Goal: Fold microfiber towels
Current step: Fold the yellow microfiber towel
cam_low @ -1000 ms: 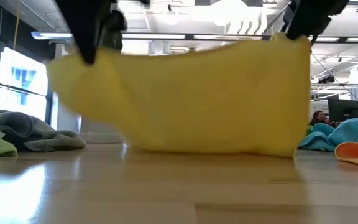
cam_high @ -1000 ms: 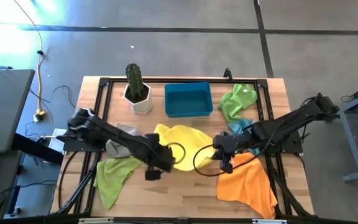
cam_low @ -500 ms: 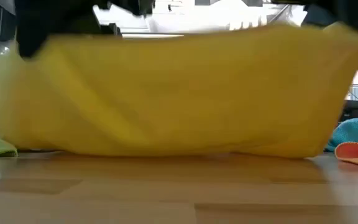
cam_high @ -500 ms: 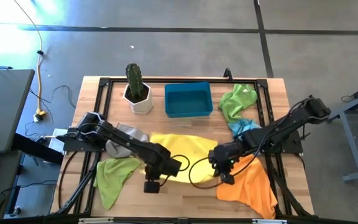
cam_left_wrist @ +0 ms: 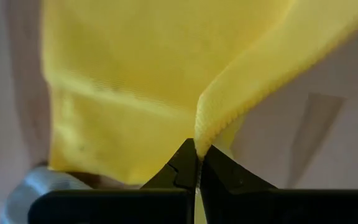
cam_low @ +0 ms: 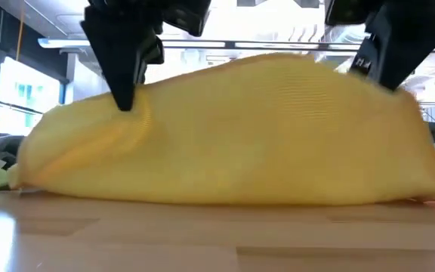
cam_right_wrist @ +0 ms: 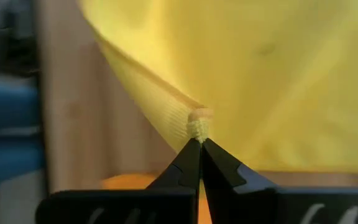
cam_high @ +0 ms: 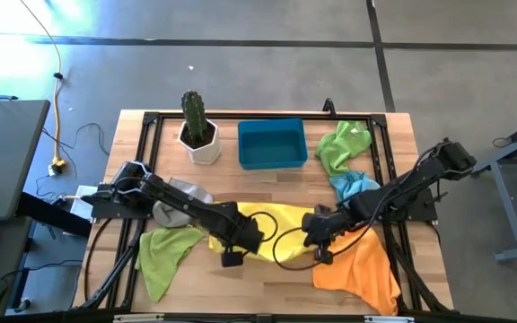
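Jaws on both arms are pinched tight: the left gripper point(cam_left_wrist: 198, 163) and right gripper point(cam_right_wrist: 199, 152) each clamp a corner of the yellow towel point(cam_high: 272, 224), which sags between them mid-table, its bottom edge resting on the wooden table point(cam_low: 217, 242).

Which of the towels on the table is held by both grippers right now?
The yellow towel: the left gripper and right gripper each pinch a corner. The green, grey, light blue and orange towels lie untouched.
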